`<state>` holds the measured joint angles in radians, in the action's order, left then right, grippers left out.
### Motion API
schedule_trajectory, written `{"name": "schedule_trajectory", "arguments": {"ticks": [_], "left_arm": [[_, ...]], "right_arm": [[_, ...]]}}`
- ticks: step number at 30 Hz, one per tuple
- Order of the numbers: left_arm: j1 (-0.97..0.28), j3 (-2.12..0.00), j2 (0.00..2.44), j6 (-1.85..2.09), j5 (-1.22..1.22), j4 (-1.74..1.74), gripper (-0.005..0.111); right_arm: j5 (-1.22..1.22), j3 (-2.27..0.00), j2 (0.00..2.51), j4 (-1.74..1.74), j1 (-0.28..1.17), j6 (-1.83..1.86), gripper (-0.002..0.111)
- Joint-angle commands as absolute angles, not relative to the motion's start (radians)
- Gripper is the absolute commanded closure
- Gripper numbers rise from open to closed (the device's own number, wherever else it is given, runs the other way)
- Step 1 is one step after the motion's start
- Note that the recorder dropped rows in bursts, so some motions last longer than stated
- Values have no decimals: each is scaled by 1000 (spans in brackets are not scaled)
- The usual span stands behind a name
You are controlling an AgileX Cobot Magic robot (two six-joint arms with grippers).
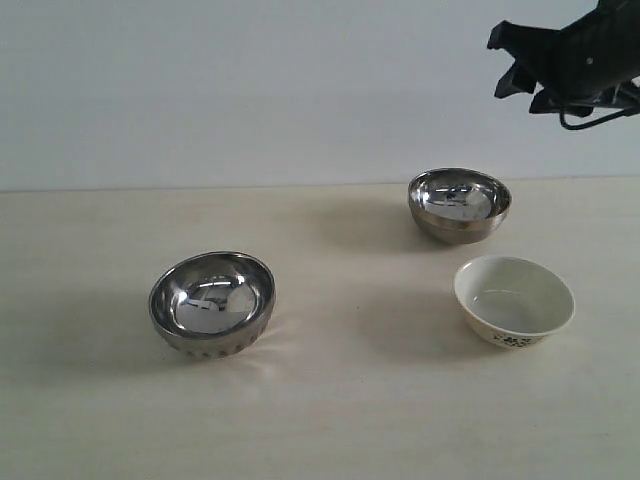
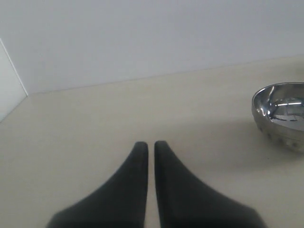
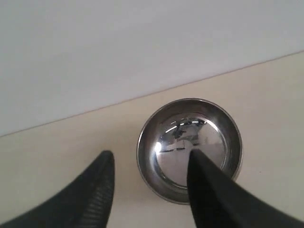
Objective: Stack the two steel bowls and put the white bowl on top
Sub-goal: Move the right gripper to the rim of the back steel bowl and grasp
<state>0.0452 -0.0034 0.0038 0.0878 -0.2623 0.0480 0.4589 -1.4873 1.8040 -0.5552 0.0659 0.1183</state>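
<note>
Shows what looks like the opening step of the stacking job, with nothing yet nested; finds all three bowls upright, empty and apart on the pale worktop [image 1: 350,430]. Places the ribbed steel bowl [image 1: 212,303] nearest the front, left of centre and mirror-bright; sets the white bowl [image 1: 514,300] a little farther back on the right, a dark floral band low on its outside; puts the far steel bowl [image 1: 459,203] at the back, just behind the white bowl and well apart from the ribbed one.

Reads as an approach to the far steel bowl, not yet a grasp; calls next, in all likelihood, for a descent with one finger inside the rim and one outside, then a firm pinch on the thin wall, a lift and a carry across to the ribbed steel bowl; warns of a slippery polished rim and of the white bowl close by.

Catches the left pincer [image 2: 147,144] over bare worktop, pressed together on nothing, the ribbed steel bowl [image 2: 280,116] off to one side; holds the right pincer [image 1: 505,65] high over the back of the worktop, up and to the right of the far steel bowl in the exterior view, partly open and empty; looks down past its dark fingers [image 3: 95,194] into that bowl's hollow [image 3: 209,137].
</note>
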Motion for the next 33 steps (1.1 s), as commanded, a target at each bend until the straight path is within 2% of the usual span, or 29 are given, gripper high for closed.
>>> {"name": "schedule_trajectory", "arguments": {"ticks": [1,8,23,33], "left_arm": [[48,0,0,78,-255,41,103],[48,0,0,78,-255,41,103],[48,0,0,78,-257,41,103],[48,0,0,78,-255,41,103]], "right_arm": [[472,-1581,1957,-541,58,111,65],[413,-1662,2157,-533,31,87,65],[369,-1668,2261,-492,4,87,65],[334,-1668,2280,-520,43,87,66]]}}
